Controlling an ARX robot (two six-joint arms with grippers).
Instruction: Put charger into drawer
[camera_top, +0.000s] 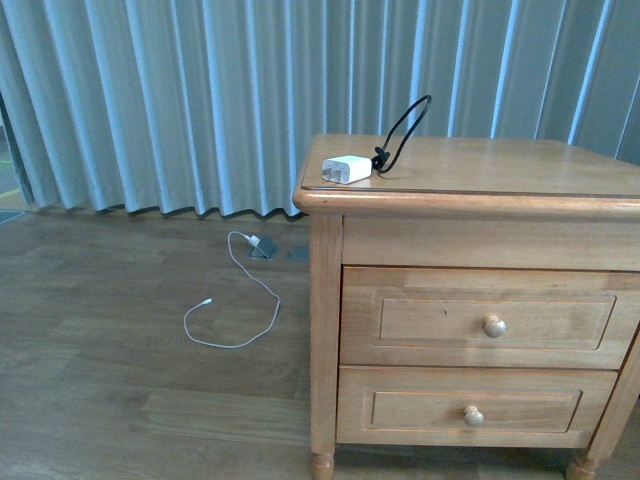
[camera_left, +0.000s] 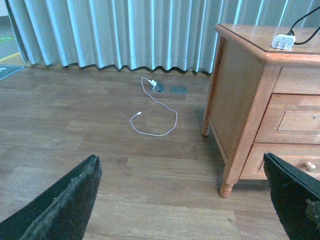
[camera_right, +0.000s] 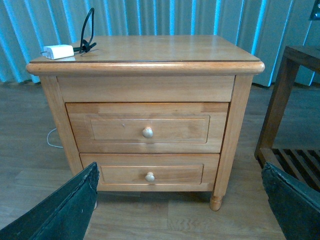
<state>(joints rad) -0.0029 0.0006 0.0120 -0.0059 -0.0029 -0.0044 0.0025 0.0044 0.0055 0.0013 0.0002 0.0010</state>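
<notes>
My left gripper (camera_left: 180, 165) has its fingers wide apart and holds nothing. Ahead of it a thin white cable (camera_top: 240, 346) lies on the floor, and I must not grab that by mistake. The charger (camera_top: 347, 169) sits on the nightstand (camera_top: 520, 165), near its edge and well apart from both grippers. A bump could push it off. Its black cable (camera_top: 405, 125) loops up and could snag. The drawer (camera_top: 420, 320) is shut, ahead of my right gripper (camera_right: 180, 170), which is also wide apart and empty. Its round knob (camera_top: 493, 325) is small and could slip. A dark wooden rack (camera_right: 280, 100) stands beside the nightstand, and my arm could bump it.
</notes>
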